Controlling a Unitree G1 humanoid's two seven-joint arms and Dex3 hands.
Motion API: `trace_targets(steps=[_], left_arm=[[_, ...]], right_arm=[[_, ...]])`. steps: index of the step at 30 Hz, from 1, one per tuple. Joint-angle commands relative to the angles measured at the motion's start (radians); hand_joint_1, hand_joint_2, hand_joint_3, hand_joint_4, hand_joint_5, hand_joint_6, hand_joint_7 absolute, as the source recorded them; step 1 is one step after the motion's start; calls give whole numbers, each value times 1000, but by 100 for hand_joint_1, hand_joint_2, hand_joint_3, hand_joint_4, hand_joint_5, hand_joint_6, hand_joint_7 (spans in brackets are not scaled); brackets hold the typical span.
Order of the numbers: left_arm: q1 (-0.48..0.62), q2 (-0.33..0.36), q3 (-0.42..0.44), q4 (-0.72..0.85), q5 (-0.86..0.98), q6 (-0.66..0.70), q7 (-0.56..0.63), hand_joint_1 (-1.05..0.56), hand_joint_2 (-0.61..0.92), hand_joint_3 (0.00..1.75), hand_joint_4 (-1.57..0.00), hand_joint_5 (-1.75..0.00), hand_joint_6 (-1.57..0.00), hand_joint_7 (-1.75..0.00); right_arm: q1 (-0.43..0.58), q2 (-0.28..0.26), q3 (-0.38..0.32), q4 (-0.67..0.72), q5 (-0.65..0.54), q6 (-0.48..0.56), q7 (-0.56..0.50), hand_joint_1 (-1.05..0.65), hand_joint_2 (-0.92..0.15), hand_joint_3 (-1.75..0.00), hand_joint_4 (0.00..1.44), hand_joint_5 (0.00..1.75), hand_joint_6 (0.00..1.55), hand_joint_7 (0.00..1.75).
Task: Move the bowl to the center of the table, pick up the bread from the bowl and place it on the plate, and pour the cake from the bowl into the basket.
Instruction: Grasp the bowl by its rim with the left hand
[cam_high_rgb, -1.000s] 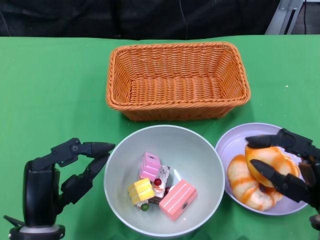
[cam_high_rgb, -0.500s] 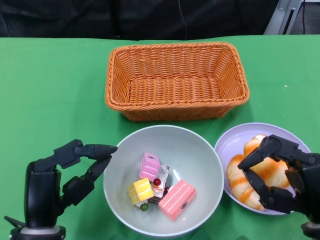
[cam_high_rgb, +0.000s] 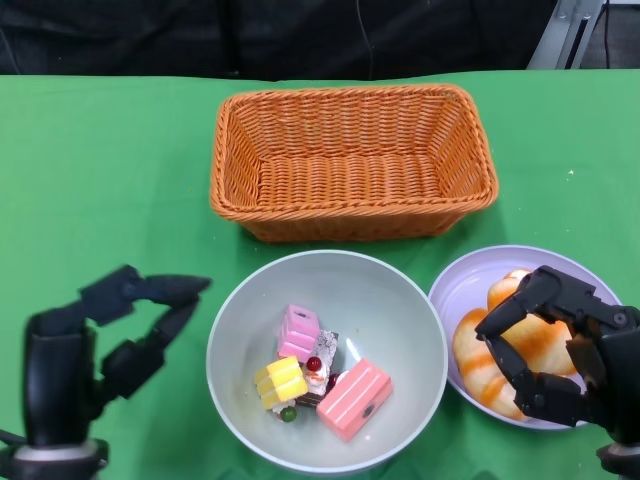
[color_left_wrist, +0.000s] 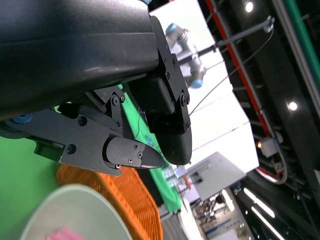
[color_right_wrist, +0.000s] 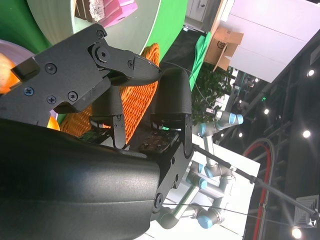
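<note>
On the green worktop (cam_high_rgb: 100, 180), the bowl (cam_high_rgb: 400, 310) sits near the front, cake pieces (cam_high_rgb: 318, 372) inside it. Just right of it, two bread rolls (cam_high_rgb: 478, 372) lie on the plate (cam_high_rgb: 462, 280), under the closed right hand (cam_high_rgb: 560, 355). Behind stands the basket (cam_high_rgb: 352, 160). Beside the bowl, the left hand (cam_high_rgb: 100, 345) hovers, fingers apart, holding nothing.

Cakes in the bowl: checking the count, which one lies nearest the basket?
The pink cake, at the top of the pile; the yellow cake and salmon cake sit lower.
</note>
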Motion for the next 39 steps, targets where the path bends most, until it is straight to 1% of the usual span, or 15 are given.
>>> trace_targets(steps=[1, 4, 5, 7, 8, 9, 10, 11, 17, 21, 24, 29, 35, 39], left_arm=[[-6, 46, 17, -18, 0, -32, -13, -28, 92, 19, -87, -88, -103, -36], [-12, 86, -1, -13, -8, -51, -50, -29, 92, 19, -83, -84, -101, -33], [-25, 117, -13, 4, -23, -74, -81, -30, 92, 18, -81, -82, -99, -32], [-46, 164, -31, 29, -58, -101, -134, -31, 92, 16, -80, -70, -97, -21], [-51, 178, -36, 35, -74, -104, -154, -34, 92, 14, -83, -59, -97, -13], [-49, 192, -45, 29, -94, -97, -177, -35, 92, 13, -83, -55, -98, -10], [-46, 202, -52, 21, -109, -89, -196, -37, 92, 12, -84, -48, -96, -6], [-42, 210, -60, 11, -123, -80, -215, -39, 92, 11, -85, -45, -96, -4], [-42, 242, -89, 10, -132, -90, -294, -43, 92, 9, -83, -34, -89, 0], [-31, 261, -93, -9, -102, -80, -325, -42, 92, 9, -88, -14, -83, 0], [-26, 273, -88, -17, -55, -91, -330, -44, 92, 10, -87, -9, -80, 0], [-7, 294, -87, -36, -5, -100, -333, -49, 92, 13, -76, -2, -70, 0], [2, 314, -89, -62, 30, -101, -334, -54, 92, 11, -77, -2, -70, -1], [6, 335, -91, -76, 39, -101, -338, -58, 92, 12, -76, -1, -68, 0]], right_arm=[[3, 0, -26, 5, 25, 7, 10, -9, -58, -83, 62, 144, 63, 125], [-1, 7, -33, 6, 22, 12, 15, -9, -59, -81, 61, 145, 63, 125], [-4, 10, -35, 6, 20, 16, 14, -10, -59, -80, 61, 145, 63, 125], [-9, 16, -39, 4, 13, 25, 10, -10, -59, -80, 61, 144, 63, 125], [-11, 19, -40, 2, 11, 29, 9, -9, -60, -79, 61, 144, 63, 125], [-13, 20, -41, -1, 13, 35, 10, -9, -60, -79, 60, 144, 63, 125], [-14, 21, -42, -3, 12, 41, 10, -9, -60, -79, 60, 144, 62, 125], [-14, 22, -43, -4, 10, 46, 10, -9, -60, -79, 59, 143, 62, 124], [-19, 23, -52, -3, 7, 54, 7, -8, -63, -74, 59, 141, 63, 123], [-23, 29, -57, -11, 8, 67, 5, -9, -65, -71, 61, 139, 64, 121], [-27, 38, -58, -12, 14, 74, 8, -9, -64, -70, 63, 139, 64, 120], [-32, 50, -69, -11, 2, 78, -3, -11, -64, -70, 64, 139, 65, 121], [-27, 61, -77, -24, -12, 110, -20, -12, -64, -69, 66, 139, 65, 120], [-29, 64, -78, -19, -16, 113, -24, -11, -64, -69, 66, 140, 65, 119]])
